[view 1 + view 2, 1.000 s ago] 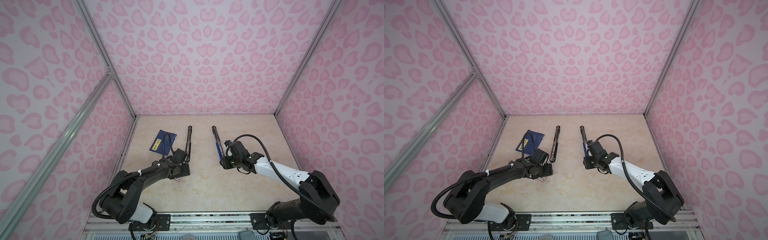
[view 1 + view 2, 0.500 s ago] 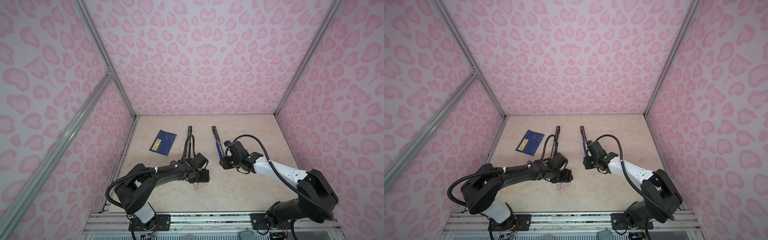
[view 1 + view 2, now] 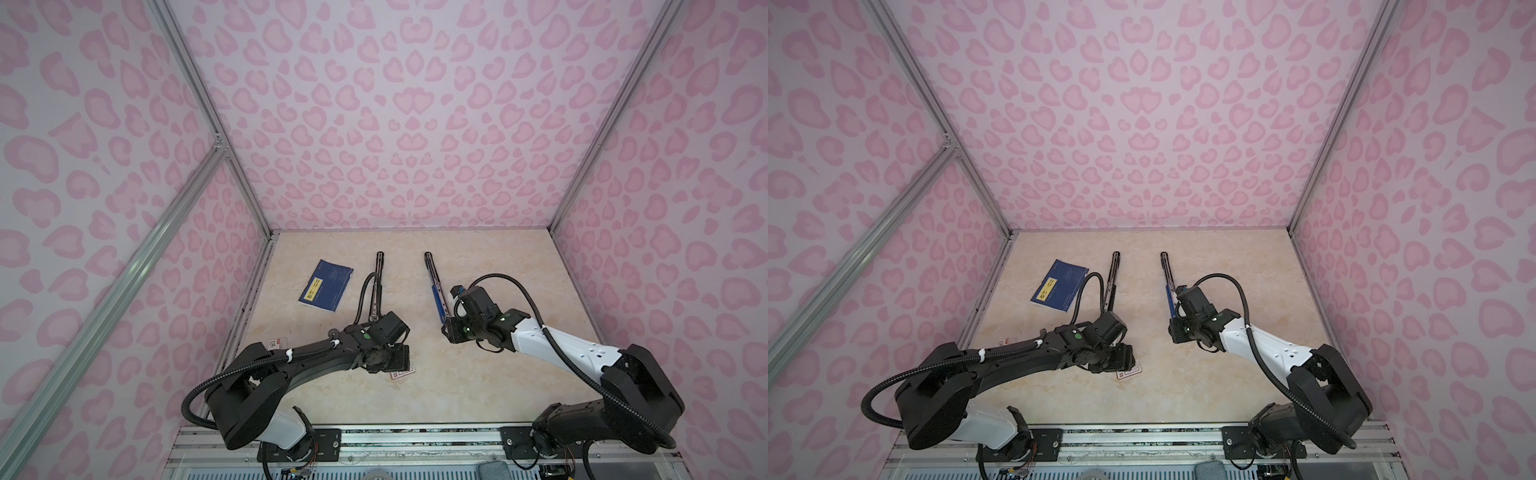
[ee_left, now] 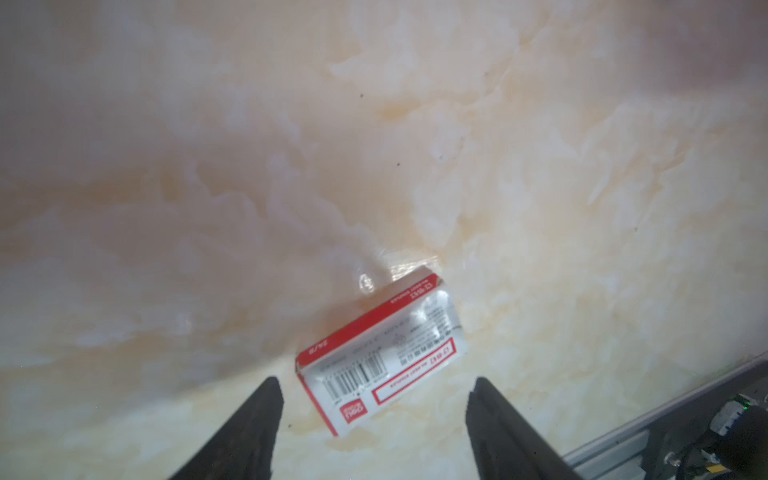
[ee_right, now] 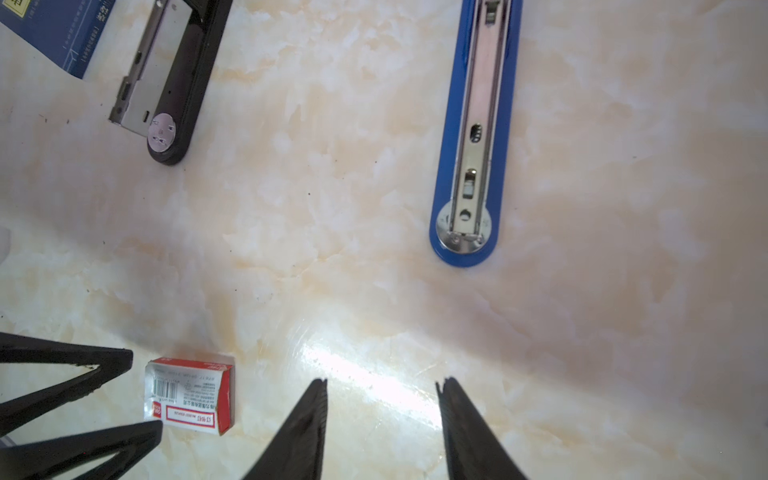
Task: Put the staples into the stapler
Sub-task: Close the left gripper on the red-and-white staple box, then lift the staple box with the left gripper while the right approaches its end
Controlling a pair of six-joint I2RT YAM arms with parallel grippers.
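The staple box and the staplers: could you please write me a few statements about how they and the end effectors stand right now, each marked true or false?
1. The red-and-white box lies on the table, and nothing grips it. True.
2. The left end effector is shut on the box. False: its jaws stand open, one on either side of the box.
3. The blue stapler lies opened out, with its metal rail showing. True.
4. The right end effector holds a strip of staples. False: it is open and empty.
5. The blue booklet lies right beside the blue stapler. False: it lies beside the black stapler.
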